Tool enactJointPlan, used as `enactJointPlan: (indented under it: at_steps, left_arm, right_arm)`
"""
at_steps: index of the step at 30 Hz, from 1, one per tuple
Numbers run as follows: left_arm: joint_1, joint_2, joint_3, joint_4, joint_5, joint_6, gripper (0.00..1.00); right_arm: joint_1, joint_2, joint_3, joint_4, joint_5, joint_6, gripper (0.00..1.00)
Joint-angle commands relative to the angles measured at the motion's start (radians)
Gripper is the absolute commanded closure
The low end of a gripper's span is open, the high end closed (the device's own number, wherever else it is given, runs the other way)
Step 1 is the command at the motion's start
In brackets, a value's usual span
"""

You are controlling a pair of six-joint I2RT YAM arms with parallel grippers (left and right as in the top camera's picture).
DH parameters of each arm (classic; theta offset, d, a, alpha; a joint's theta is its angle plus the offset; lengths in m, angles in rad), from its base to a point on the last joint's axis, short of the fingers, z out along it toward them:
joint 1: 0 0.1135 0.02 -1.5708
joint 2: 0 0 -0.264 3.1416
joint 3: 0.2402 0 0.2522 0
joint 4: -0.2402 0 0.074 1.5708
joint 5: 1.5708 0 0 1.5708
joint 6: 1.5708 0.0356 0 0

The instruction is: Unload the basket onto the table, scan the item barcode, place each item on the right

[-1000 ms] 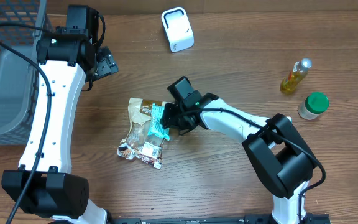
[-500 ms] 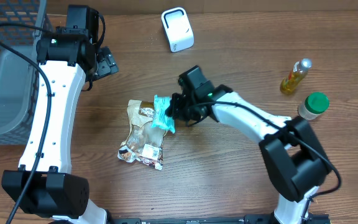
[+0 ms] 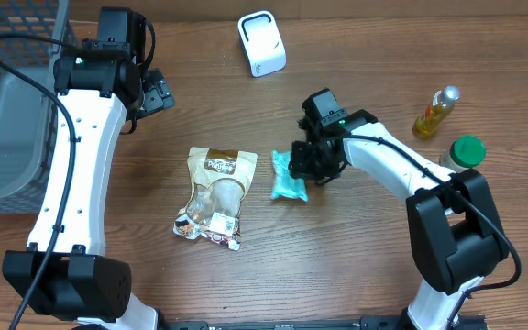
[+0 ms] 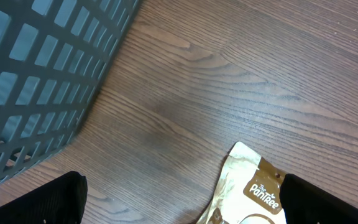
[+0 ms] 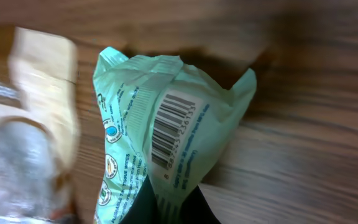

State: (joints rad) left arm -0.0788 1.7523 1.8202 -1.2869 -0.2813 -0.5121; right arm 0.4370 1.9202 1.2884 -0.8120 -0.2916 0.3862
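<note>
Packet (image 5: 166,143) clamped in right gripper (image 3: 310,165), barcode (image 5: 173,127) showing, beside snack bag (image 3: 214,197); left gripper (image 3: 158,92) gaping, holding nothing.

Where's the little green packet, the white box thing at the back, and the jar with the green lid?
green packet (image 5: 171,127), right wrist view, on its barcode panel.
white box (image 3: 262,43), overhead view, on its top face.
green-lidded jar (image 3: 467,149), overhead view, on the lid.

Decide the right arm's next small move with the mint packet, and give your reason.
Probably lower the mint packet to the table and let go, to regrip it: the right gripper holds it with shut jaws, well short of the scanner.
</note>
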Motion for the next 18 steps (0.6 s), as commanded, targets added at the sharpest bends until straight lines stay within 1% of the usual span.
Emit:
enactJointPlan:
  at_steps: [1,4,12,14,15,16,17,18]
  left_arm:
    - [-0.013,-0.013,0.019,0.002,-0.014,0.019,0.01]
    - [-0.013,-0.013,0.019,0.002,-0.014,0.019,0.01]
    - [-0.013,-0.013,0.019,0.002,-0.014,0.019,0.0]
    - [-0.013,-0.013,0.019,0.002,-0.013,0.019,0.0]
    - [-0.013,-0.013,0.019,0.002,-0.014,0.019,0.01]
    - [-0.013,-0.013,0.019,0.002,-0.014,0.019,0.0]
    - [-0.013,-0.013,0.019,0.001,-0.014,0.019,0.0]
    - [-0.013,-0.013,0.019,0.002,-0.014,0.019,0.0]
  right_arm:
    - [0.0,-0.027,0.012,-0.043,0.126,-0.085,0.96]
    - [0.0,-0.027,-0.001,-0.056,0.185,-0.085,0.96]
    - [-0.001,-0.027,-0.013,-0.04,0.187,-0.085,0.96]
    - [-0.001,-0.027,-0.013,-0.039,0.187,-0.085,0.72]
    - [-0.001,-0.027,-0.013,-0.039,0.187,-0.085,0.63]
    - [-0.001,-0.027,-0.013,-0.039,0.187,-0.085,0.59]
    - [-0.001,-0.027,-0.013,-0.039,0.187,-0.084,0.51]
    - [-0.001,-0.027,-0.011,-0.039,0.187,-0.084,0.46]
